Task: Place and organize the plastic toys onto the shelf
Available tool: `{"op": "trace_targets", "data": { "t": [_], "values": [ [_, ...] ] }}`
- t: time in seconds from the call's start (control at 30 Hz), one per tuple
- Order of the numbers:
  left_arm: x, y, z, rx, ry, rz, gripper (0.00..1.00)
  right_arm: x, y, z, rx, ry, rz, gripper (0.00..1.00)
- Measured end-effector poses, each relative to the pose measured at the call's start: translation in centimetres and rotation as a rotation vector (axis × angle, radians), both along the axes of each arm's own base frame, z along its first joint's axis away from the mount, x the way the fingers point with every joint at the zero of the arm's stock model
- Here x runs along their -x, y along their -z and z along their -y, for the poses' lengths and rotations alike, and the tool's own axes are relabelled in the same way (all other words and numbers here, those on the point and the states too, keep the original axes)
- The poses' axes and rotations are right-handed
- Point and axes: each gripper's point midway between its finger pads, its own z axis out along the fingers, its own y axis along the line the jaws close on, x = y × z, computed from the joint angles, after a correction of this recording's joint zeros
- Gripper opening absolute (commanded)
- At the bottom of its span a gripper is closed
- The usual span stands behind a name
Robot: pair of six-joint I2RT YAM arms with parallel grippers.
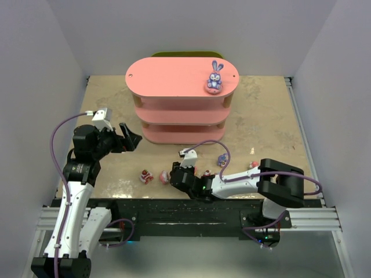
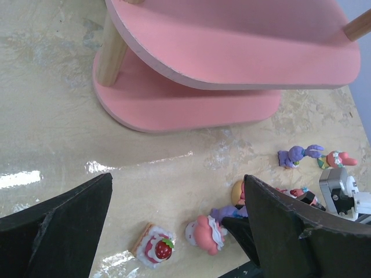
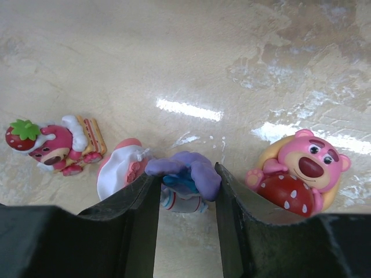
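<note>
The pink shelf (image 1: 174,81) stands at the far middle of the table (image 1: 104,98). One toy shows on it: a purple-blue bunny (image 1: 214,77), upright near the right end of the top board. The two lower boards are shadowed from above, so I cannot tell what lies deep in them. The other toys sit on the table in front, near the arms. The right gripper (image 3: 186,172) is low among them, its jaws pressed against both sides of a second bunny (image 3: 194,174), which is largely hidden between the fingers — whether it has left the table I cannot make out. On one side a white-and-pink figure (image 3: 119,168) is half covered by a finger, with a strawberry-hatted bear (image 3: 49,142) beyond it in plain view. On the other side a pink bear hugging a strawberry (image 3: 301,171) is cut off below. A third bunny (image 1: 222,159), small and blurred, lies further right. The left gripper (image 1: 128,138) hovers near the shelf's left end — jaws spread wide, bare table showing between them.
</note>
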Motion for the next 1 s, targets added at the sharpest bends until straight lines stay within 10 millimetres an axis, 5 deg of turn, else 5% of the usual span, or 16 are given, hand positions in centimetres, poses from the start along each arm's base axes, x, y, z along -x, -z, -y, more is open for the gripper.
{"op": "trace_targets", "data": {
  "t": [0.2,0.53,0.7,1.0],
  "values": [
    [0.0,0.1,-0.1,-0.003,-0.007,-0.003,0.99,-0.2,-2.5,1.0,0.045,-0.007,0.035,0.00],
    [-0.2,0.2,-0.4,-0.010,-0.023,-0.004,1.00,-1.7,-19.2,-0.3,-0.057,-0.015,0.148,0.00],
    [-0.4,0.4,-0.5,-0.013,-0.029,-0.014,1.00,-3.0,-24.3,0.5,0.001,0.000,0.177,0.00],
    [-0.5,0.4,-0.5,-0.013,-0.032,-0.012,1.00,-5.3,-30.6,3.4,0.053,0.053,0.276,0.00]
  ]
}}
